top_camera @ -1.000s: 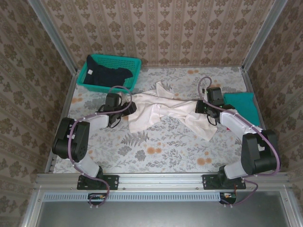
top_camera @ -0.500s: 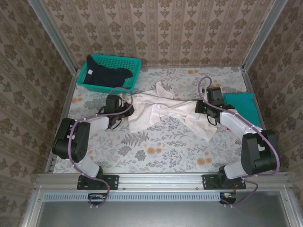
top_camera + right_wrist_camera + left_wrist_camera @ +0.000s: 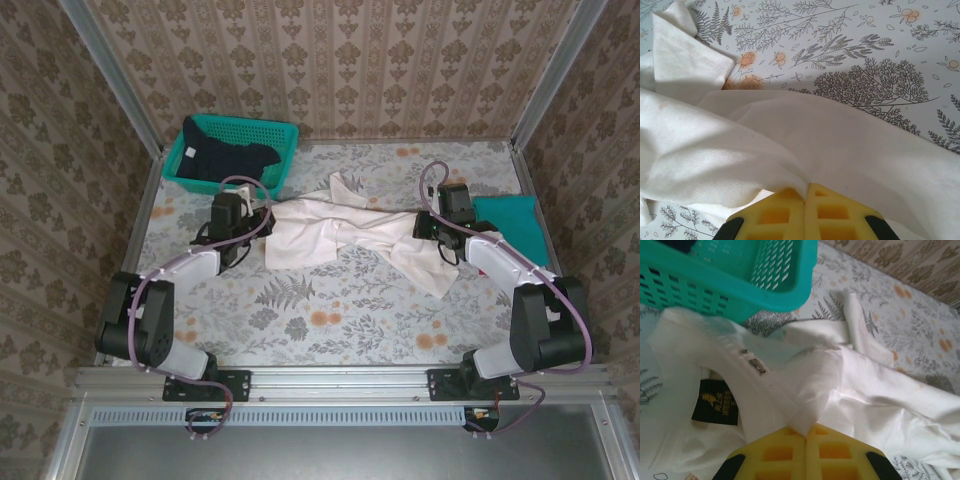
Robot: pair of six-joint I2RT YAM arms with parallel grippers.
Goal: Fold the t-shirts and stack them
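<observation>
Both arms outstretched, left hand (image 3: 806,434), right hand (image 3: 805,194) tight on white t-shirt (image 3: 330,232).

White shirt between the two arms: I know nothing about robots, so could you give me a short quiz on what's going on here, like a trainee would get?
1. True or false: the left gripper and the right gripper are both shut on the cream-white t-shirt.
2. Where is the dark navy t-shirt? A) in the teal basket B) draped over the right arm C) hanging off the near edge.
3. Fill in: seen from the robot, the teal t-shirt lies by the ___ edge of the table.
Key: 1 true; 2 A; 3 right.
</observation>
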